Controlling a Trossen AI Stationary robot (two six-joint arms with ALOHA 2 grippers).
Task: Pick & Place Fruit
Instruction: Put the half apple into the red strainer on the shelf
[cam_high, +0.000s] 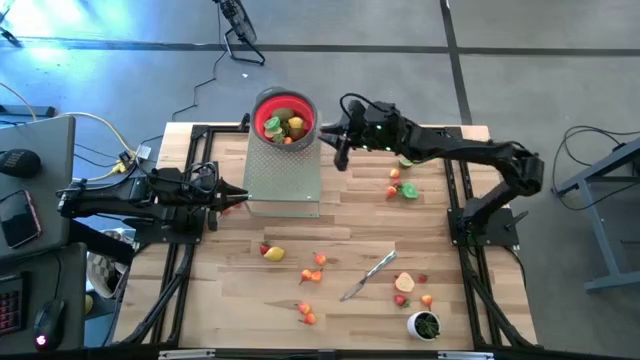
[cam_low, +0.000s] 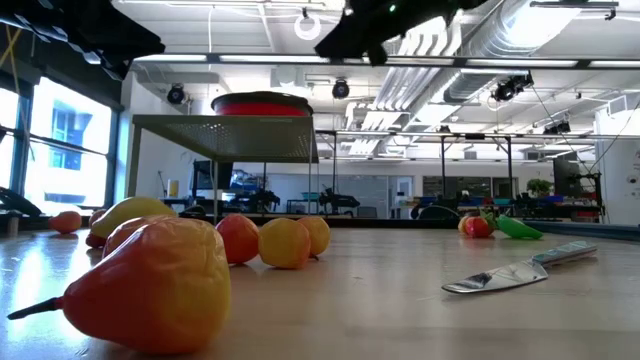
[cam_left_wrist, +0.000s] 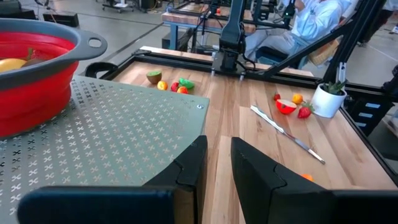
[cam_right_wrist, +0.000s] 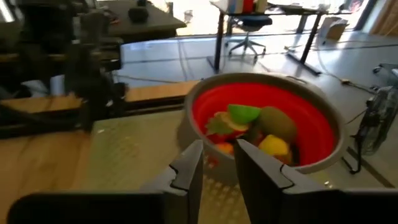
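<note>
The red bowl (cam_high: 258, 110) stands on a perforated metal stand (cam_high: 283, 175) at the table's far middle and holds several fruit pieces (cam_right_wrist: 249, 124). More fruit lies loose on the table: a yellow and red piece (cam_high: 272, 253), orange ones (cam_high: 318, 260), and green and red ones (cam_high: 402, 188). My right gripper (cam_high: 338, 150) hovers just right of the bowl, raised above the table. It is closing and empty, its fingers (cam_right_wrist: 186, 168) pointing at the bowl (cam_right_wrist: 311, 134). My left gripper (cam_high: 240, 193) waits open at the stand's left edge (cam_left_wrist: 112, 137), holding nothing.
A silver knife (cam_high: 368, 275) lies near the front right, with a small white cup (cam_high: 425, 324) of greens beside the front edge. Black frame rails run along both sides of the table. A seated person (cam_left_wrist: 311, 25) shows beyond the table's right side.
</note>
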